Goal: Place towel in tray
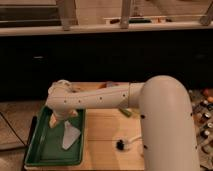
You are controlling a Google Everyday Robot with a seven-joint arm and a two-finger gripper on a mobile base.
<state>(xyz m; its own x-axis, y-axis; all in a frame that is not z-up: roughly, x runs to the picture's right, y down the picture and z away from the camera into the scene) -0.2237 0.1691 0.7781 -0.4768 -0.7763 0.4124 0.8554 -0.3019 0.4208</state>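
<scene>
Presently, left to right:

1. Tray [37, 150]: green, shallow, raised rim, rounded corners. Rests on the wooden surface [107, 142] at its left end, directly under the jaws.

2. Jaws [56, 121]: hang from the arm's wrist above the far part of the tray. Only a pale tan tip shows beneath the wrist housing; they are open, but whether they touch anything cannot be told.

3. Towel [70, 136]: pale white-grey, roughly triangular, much smaller than the tray. Sits inside the tray, just below and slightly right of the jaws, its upper end close to them. Contact with the jaws cannot be told.

4. Arm [100, 98]: cream, with small dark dots along its side. Runs level from the wrist, right of the jaws, to a large rounded casing [167, 125] filling the right foreground.

5. Black item [121, 145]: small, with a pale cord or handle, lying on the surface well right of the jaws and outside the tray.

6. Green-yellow item [126, 111]: small, on the surface beside the casing, partly hidden; identity unclear.
</scene>
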